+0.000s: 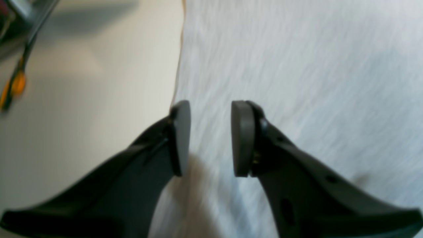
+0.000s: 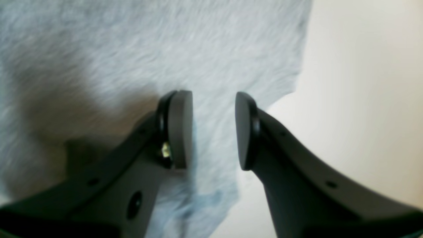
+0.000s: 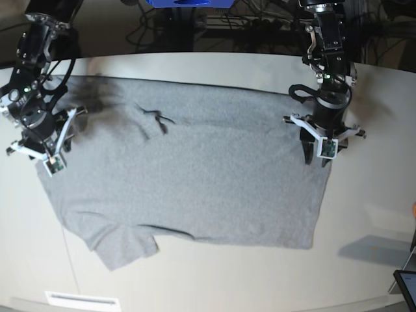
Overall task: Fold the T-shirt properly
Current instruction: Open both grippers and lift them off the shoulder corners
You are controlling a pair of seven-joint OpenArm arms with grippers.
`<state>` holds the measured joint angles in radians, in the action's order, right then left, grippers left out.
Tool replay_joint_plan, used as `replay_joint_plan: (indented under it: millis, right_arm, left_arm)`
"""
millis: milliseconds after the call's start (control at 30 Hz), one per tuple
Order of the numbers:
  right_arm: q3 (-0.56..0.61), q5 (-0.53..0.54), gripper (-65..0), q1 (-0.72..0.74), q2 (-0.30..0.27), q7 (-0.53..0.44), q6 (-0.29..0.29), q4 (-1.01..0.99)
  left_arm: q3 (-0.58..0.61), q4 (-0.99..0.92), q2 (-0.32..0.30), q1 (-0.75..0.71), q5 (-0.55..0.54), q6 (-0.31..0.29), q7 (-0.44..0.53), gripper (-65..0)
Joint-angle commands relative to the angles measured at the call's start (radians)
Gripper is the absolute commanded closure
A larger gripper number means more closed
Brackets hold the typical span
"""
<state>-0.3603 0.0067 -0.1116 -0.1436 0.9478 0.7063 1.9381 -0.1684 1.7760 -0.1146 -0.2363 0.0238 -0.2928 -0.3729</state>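
t-shirt (image 3: pixel 195 175) in heather grey lies spread flat on the pale table (image 3: pixel 364 214), its plain side up, filling most of the table's middle in the base view. nearest the camera its lower edge runs across, with one short sleeve (image 3: pixel 123 247) sticking out at the near left corner. a small wrinkle (image 3: pixel 156 120) puckers the cloth further back, toward the far left.

at the shirt's right edge in that view hangs the left gripper (image 1: pixel 210 138), its jaws parted with a clear gap between the grey pads (image 1: pixel 243 138), nothing pinched in them. from its wrist camera the cloth's edge runs just beside the left-hand pad, table to one side, grey fabric under the gap and to the other.

at the shirt's left edge in the base view hangs the right gripper (image 2: pixel 213 130), likewise released, pads (image 2: pixel 180 129) apart and empty. its wrist view shows fabric under the gap and an irregular shirt edge passing just beyond the right-hand pad, bare table past that.

beyond the far edge of the table lie dark cables (image 3: pixel 214 26).
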Motion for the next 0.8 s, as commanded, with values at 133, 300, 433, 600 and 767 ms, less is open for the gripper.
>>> replay_joint_plan:
  millis: [133,300,433,600,767]
  right_arm:
    - [-0.009,0.006,-21.0,0.128,-0.018,-0.008,-0.008,-0.084]
    - [-0.007,0.008,-21.0,0.266,-0.035,0.053,-0.008,-0.225]
    - [-0.006,0.008,-21.0,0.326,-0.058,0.069,-0.008,-0.288]
    - [-0.010,0.006,-21.0,0.266,-0.066,0.135,-0.008,-0.257]
    - [-0.016,0.006,-21.0,0.120,-0.077,0.136,-0.008,-0.104]
  left_arm:
    - [-0.004,0.009,-0.012,0.110,0.006,0.013,-0.114,-22.3]
    - [-0.070,-0.034,-0.013,0.216,0.000,0.013,-0.193,-22.3]
    - [-0.047,-0.061,-0.033,0.231,0.000,0.011,-0.193,-22.2]
    - [0.013,-0.018,-0.027,0.116,-0.002,0.011,-0.186,-22.0]
    - [0.037,0.089,-0.026,-0.005,0.000,0.011,-0.183,-22.0]
